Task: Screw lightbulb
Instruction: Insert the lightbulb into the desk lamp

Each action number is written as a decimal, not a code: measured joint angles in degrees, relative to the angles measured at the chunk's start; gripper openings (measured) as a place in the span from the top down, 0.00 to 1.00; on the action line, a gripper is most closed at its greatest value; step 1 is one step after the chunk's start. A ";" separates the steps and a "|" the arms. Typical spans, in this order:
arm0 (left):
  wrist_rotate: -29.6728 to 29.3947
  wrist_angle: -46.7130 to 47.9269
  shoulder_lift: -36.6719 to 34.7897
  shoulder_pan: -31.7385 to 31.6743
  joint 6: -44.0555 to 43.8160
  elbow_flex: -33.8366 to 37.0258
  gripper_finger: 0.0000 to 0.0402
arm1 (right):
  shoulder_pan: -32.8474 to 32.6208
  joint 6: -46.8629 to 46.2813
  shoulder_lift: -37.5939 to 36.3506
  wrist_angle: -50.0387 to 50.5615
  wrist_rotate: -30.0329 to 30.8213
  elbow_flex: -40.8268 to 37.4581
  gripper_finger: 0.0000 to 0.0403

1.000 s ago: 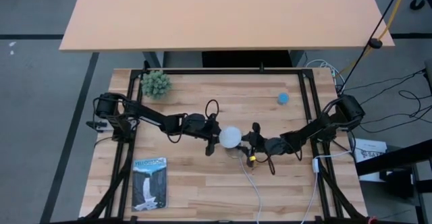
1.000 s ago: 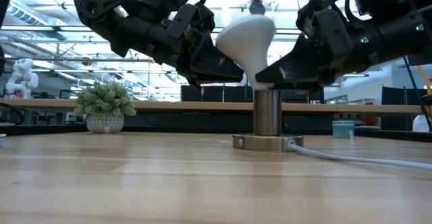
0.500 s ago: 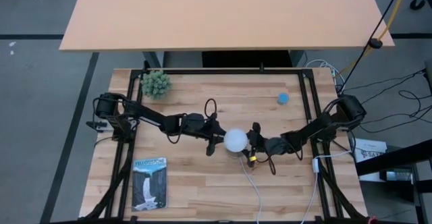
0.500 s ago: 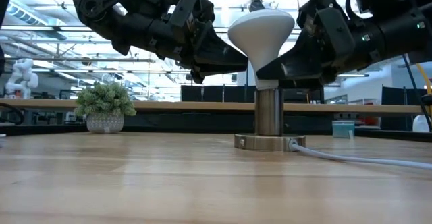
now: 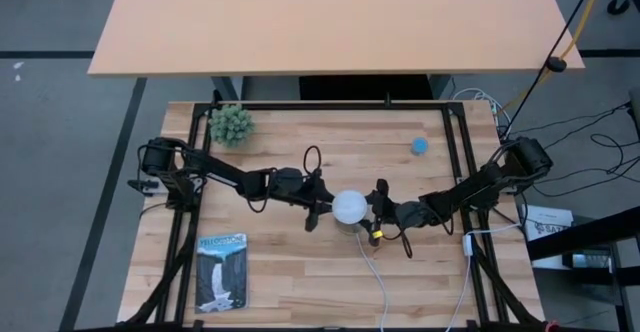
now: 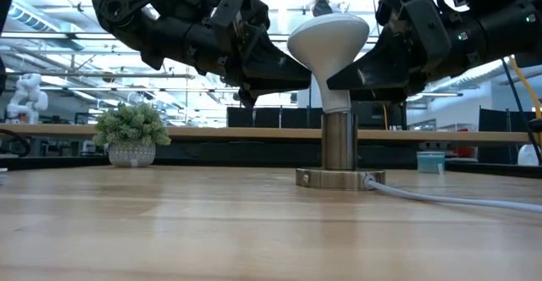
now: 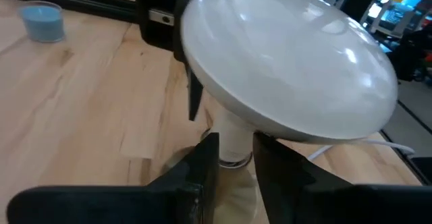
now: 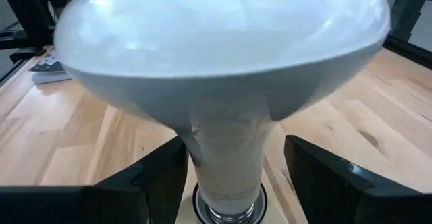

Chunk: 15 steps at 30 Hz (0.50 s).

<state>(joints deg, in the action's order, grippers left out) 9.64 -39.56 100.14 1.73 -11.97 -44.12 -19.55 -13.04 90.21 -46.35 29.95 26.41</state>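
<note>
The lightbulb (image 6: 329,48) is being held upright near the middle of the counter (image 5: 300,262), its narrow base entering the metal socket (image 6: 340,150). It is being judged light, smooth and fragile, so a gentle hold on the tapering neck rather than on the wide dome is being advised. The left hand (image 7: 229,166) is being shown with its fingers close on either side of the neck, seemingly grasping it. The right hand (image 8: 223,173) is being shown released, its fingers standing apart from the neck. The low view is showing bulb and socket in line, while the right wrist view alone is showing the grey threads at the socket mouth.
</note>
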 joint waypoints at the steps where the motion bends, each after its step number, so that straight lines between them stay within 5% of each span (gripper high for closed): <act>1: 0.05 0.01 0.00 0.18 -0.04 0.00 0.76 | 0.00 0.00 0.00 0.02 0.00 0.00 0.41; 15: -0.17 0.76 0.00 1.08 -0.21 -0.69 0.76 | 0.09 0.00 0.00 0.29 0.37 0.00 0.47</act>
<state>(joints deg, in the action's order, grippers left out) 9.47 -38.80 100.14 2.81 -12.18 -44.81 -19.46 -13.04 90.21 -46.06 30.33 26.41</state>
